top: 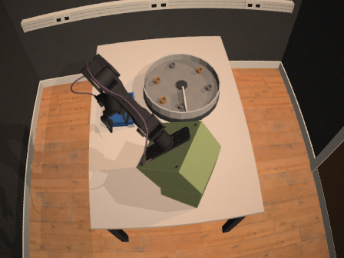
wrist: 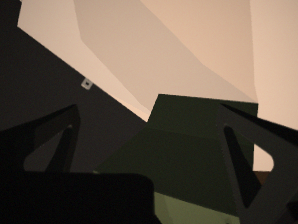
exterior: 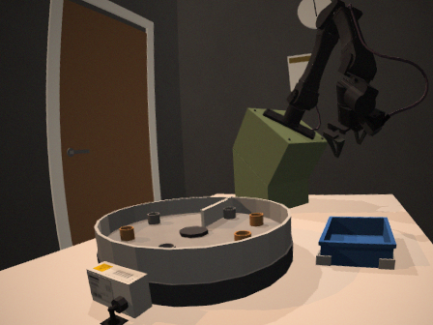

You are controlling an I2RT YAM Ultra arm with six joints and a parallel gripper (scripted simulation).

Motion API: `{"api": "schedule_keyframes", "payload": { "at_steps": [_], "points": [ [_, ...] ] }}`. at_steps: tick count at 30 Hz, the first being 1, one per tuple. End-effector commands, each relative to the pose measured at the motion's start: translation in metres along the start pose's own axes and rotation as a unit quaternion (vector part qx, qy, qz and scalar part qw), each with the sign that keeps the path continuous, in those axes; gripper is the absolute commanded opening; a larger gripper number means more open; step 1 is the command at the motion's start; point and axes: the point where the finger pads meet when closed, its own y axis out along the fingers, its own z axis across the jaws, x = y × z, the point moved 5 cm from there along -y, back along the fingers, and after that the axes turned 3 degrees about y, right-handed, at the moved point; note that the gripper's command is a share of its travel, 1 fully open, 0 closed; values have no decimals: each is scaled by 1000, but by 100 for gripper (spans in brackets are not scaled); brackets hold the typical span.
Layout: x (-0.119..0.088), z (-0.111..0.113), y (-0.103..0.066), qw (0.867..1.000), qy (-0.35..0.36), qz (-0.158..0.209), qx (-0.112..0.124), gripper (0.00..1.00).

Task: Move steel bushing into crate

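The grey turntable (top: 165, 114) (exterior: 193, 266) holds three grey steel bushings: one steel bushing (top: 172, 65) at the back in the top view, one steel bushing (top: 208, 85) at its right, and one steel bushing (top: 181, 107) (exterior: 229, 213) beside the divider. Three copper-coloured bushings stand there too, one copper bushing (top: 200, 70) at the back right. The blue crate (exterior: 358, 253) looks empty in the exterior view; the arm partly hides it in the top view. My gripper (top: 118, 122) (exterior: 347, 147) (wrist: 148, 112) is open and empty, high above the table near the crate. No bushing shows in the wrist view.
The green pedestal (top: 200, 157) (exterior: 256, 160) carries the arm and stands close to the turntable. A thin divider (top: 185, 99) (exterior: 215, 211) runs from the turntable's hub to its rim. A small grey box (exterior: 118, 290) stands beside the turntable in the exterior view.
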Motion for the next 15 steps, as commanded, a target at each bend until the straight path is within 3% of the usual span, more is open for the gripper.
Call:
{"api": "schedule_keyframes", "payload": {
  "at_steps": [1,7,9,10,15],
  "points": [
    [17,-15,-7,996,76,-34,-1,100],
    [22,-43,-15,982,181,-58,-1,100],
    [22,-43,-15,982,181,-58,-1,100],
    [24,-55,-18,972,224,-69,-1,100],
    [25,-78,-24,949,303,-88,2,100]
  ]
}}
